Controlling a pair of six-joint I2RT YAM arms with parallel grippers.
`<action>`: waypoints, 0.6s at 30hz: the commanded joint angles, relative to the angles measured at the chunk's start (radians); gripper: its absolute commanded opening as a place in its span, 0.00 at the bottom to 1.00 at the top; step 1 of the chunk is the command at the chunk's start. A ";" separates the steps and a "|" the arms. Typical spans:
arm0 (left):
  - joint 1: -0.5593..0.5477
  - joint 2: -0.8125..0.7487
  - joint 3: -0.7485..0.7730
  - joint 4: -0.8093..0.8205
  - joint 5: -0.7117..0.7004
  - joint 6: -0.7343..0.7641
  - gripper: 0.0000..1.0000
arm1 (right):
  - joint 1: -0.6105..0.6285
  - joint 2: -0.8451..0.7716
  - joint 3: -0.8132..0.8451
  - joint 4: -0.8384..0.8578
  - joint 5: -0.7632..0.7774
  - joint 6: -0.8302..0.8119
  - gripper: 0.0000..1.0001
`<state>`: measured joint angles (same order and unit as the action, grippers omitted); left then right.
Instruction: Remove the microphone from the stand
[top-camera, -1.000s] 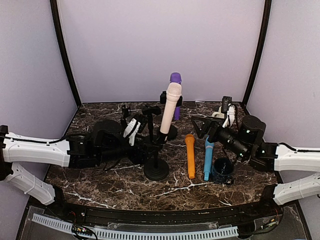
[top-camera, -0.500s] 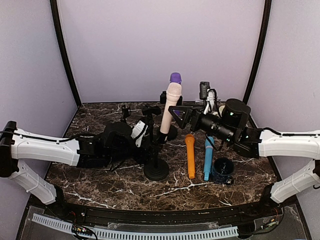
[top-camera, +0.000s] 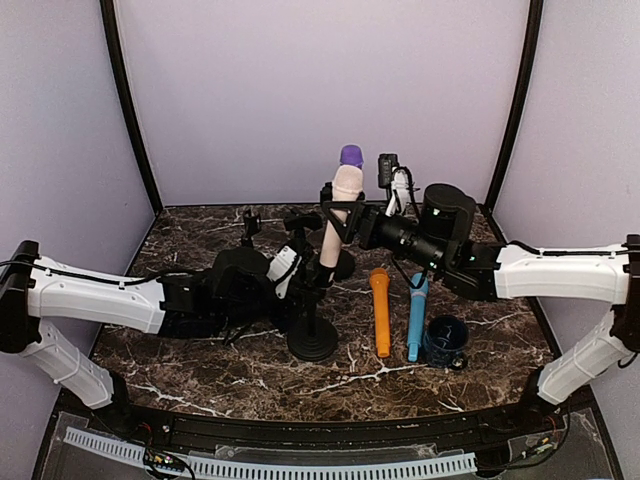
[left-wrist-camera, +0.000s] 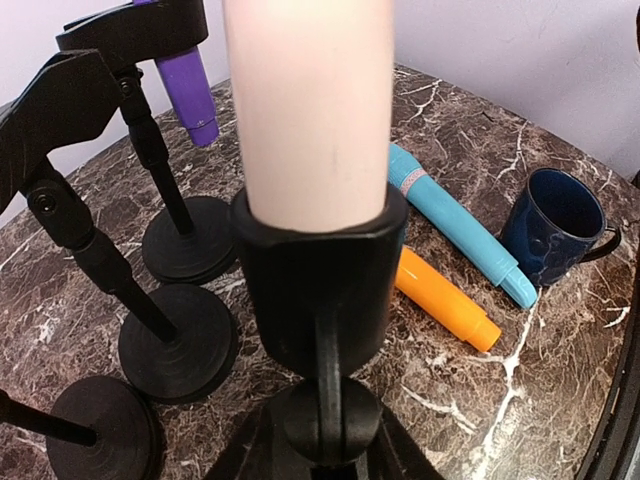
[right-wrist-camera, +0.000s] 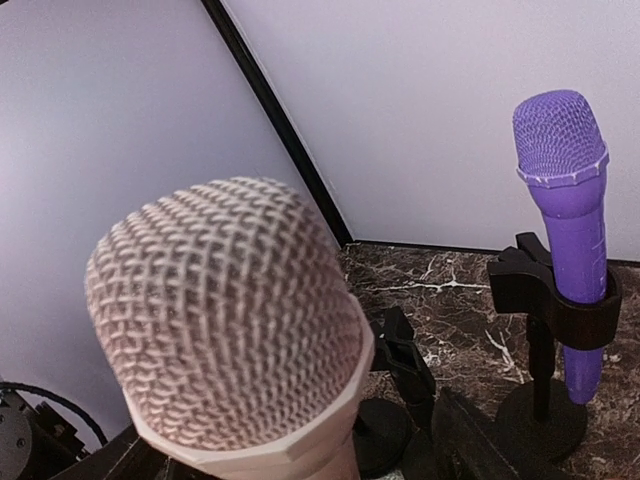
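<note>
Your right gripper (top-camera: 347, 212) has swung in to the cream microphone (top-camera: 346, 186), which leans up and back in the clip of the front stand (top-camera: 313, 342). Its fingers are spread either side of the body under the head. You cannot tell how the left gripper (top-camera: 293, 264), low by the pole, has its fingers set.

White-shelled arms (top-camera: 95, 298), black joints (top-camera: 447, 214), thin black cables.

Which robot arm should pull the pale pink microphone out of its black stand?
Right. The right gripper is up beside the pale pink microphone, while the left gripper sits low by the black stand, suited to steadying it.
</note>
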<state>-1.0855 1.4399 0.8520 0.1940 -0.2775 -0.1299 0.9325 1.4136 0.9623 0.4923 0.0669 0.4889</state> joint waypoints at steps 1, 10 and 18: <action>0.001 0.007 0.027 0.034 -0.006 0.030 0.32 | -0.006 0.013 0.045 0.027 -0.022 -0.015 0.75; 0.001 0.028 0.023 0.053 -0.011 0.045 0.04 | -0.006 0.015 0.041 0.024 -0.032 -0.048 0.30; 0.001 0.033 0.003 0.016 -0.043 0.049 0.00 | -0.007 -0.022 0.039 0.056 -0.137 -0.181 0.00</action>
<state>-1.0889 1.4597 0.8520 0.2295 -0.2802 -0.0982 0.9150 1.4303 0.9836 0.4725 0.0326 0.3786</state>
